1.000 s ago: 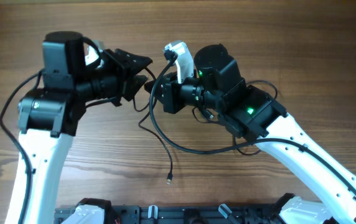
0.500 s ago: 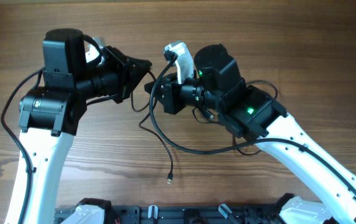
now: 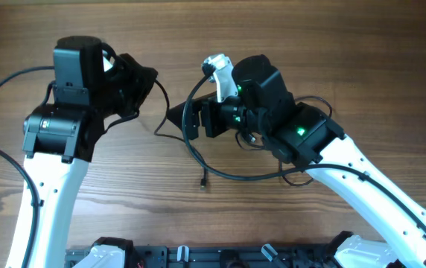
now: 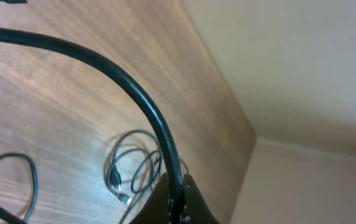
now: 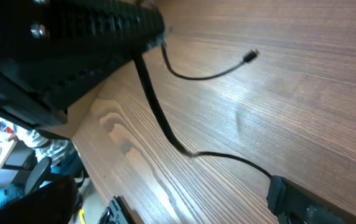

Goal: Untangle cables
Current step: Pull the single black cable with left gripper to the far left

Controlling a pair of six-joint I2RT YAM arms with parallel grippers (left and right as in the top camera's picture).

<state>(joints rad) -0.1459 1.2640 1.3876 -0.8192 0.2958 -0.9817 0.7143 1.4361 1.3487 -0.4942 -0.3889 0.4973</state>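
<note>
Overhead view: we see the cables (image 3: 220, 176) between the two arms, near the middle of the tabletop (image 3: 310, 45).
Long axis: one of them drops in a loop from beside the right jaws toward the arm bases. It then bends away over the right arm (image 3: 325, 145).
Loose end: its plug (image 3: 202, 182) hangs above the wood, pointing toward the bases.
Left jaws: together on a black cable. In the left wrist view it arcs up from between them and off the left edge.
Right jaws: in the right wrist view a cable comes out from under them and slants across the wood. They are open and do not clamp it.
Coil: in the left wrist view a small coil (image 4: 134, 167) of thin loops lies flat beyond the held cable.
Left arm (image 3: 53, 130): its head is turned toward the right arm, with a gap between them.
Tabletop: brown wood, the grain running left to right from overhead.
Room: a pale beige wall (image 4: 302, 62) rises behind the far edge. Blurred clutter shows past the edge in the right wrist view.
</note>
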